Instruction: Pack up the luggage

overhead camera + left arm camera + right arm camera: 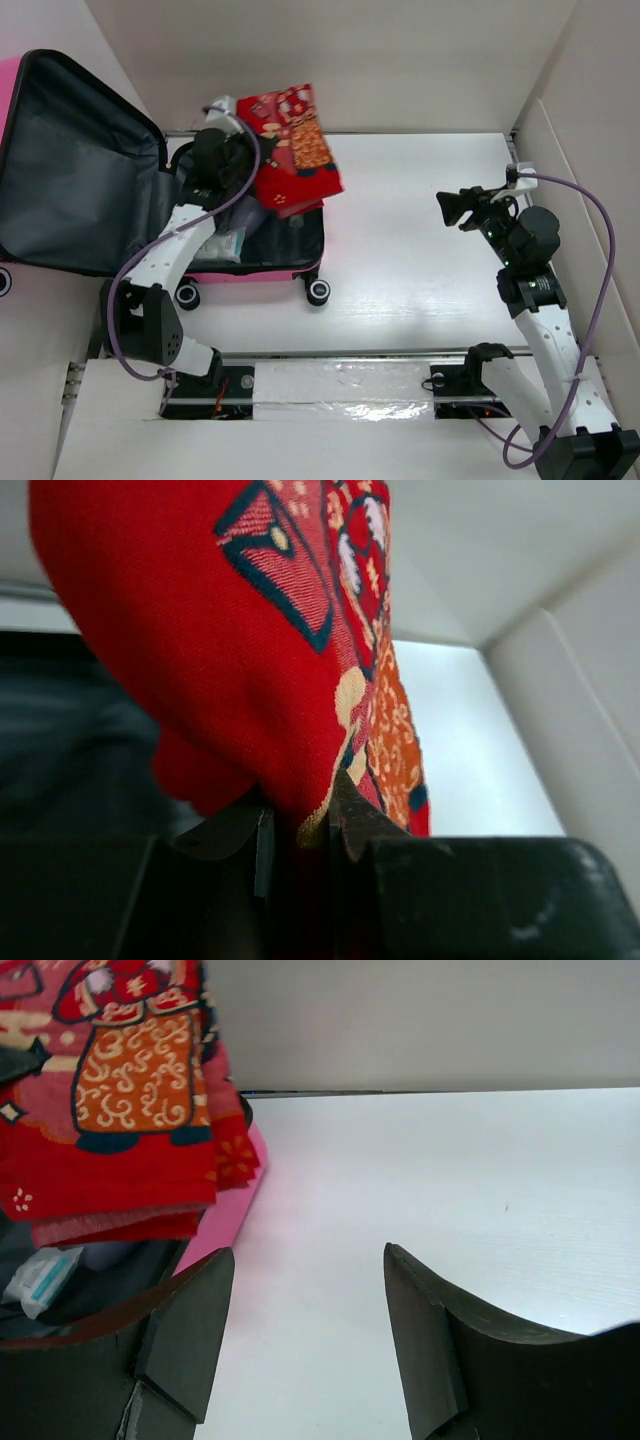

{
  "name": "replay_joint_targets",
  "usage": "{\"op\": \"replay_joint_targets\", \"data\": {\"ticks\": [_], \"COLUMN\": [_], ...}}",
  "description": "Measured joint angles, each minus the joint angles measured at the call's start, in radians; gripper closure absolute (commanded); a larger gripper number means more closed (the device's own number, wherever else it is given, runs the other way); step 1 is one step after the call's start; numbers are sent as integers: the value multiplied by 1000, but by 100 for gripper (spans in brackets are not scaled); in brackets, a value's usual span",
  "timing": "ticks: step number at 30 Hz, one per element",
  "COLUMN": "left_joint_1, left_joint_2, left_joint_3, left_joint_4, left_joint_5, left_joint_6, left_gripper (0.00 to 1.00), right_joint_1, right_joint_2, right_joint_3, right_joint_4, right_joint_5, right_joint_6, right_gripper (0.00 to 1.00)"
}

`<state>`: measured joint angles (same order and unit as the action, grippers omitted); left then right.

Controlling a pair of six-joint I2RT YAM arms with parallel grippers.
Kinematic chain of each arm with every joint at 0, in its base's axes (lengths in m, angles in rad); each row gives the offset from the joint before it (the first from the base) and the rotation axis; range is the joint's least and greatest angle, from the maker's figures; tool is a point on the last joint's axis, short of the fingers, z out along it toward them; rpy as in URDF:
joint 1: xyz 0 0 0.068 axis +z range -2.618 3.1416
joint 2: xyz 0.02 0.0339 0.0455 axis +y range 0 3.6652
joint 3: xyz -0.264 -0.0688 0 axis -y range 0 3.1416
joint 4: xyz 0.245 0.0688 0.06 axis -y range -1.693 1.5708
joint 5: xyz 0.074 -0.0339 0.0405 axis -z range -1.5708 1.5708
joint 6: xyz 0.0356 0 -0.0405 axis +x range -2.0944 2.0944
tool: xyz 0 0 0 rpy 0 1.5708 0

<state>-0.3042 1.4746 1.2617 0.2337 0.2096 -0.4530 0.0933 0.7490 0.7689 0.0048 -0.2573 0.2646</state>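
The luggage point(250, 275) lies open at the table's left, its pink shell down and its dark grey lined lid point(70, 170) flung back to the left. Over its open half hangs a folded red patterned cloth point(295, 150), with my left gripper point(240, 150) shut on one edge. In the left wrist view the cloth point(200, 630) rises from between the closed jaws of that gripper point(300, 820). My right gripper point(450, 210) hovers open and empty over the bare table at the right. Its wrist view shows the gripper point(310, 1290), the cloth point(130, 1090) and the luggage's pink rim point(225, 1220).
A white packet point(228, 243) and other soft items lie inside the luggage. Its black wheels point(318, 292) point toward the arm bases. White walls enclose the table at the back point(400, 60) and the right point(580, 170). A purple cable point(600, 240) loops beside the right arm.
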Motion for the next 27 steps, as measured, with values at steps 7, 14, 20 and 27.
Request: {"op": "replay_joint_targets", "data": {"ticks": [7, 14, 20, 27], "left_joint_1": [272, 338, 338, 303], "left_joint_2": [71, 35, -129, -630], "left_joint_3": [-299, -362, -363, -407], "left_joint_4": [36, 2, -157, -303], "left_joint_5": [18, -32, -136, -317], "left_joint_6": [-78, -139, -123, -103], "left_gripper": [100, 38, 48, 100], "right_joint_1": [10, 34, 60, 78], "right_joint_2": [0, -1, 3, 32], "right_joint_3": [0, 0, 0, 0], "right_joint_4": [-2, -6, -5, -2], "right_joint_5": [-1, -14, -27, -55], "right_joint_6": [-8, -16, -30, -38], "right_gripper": [33, 24, 43, 99]}}
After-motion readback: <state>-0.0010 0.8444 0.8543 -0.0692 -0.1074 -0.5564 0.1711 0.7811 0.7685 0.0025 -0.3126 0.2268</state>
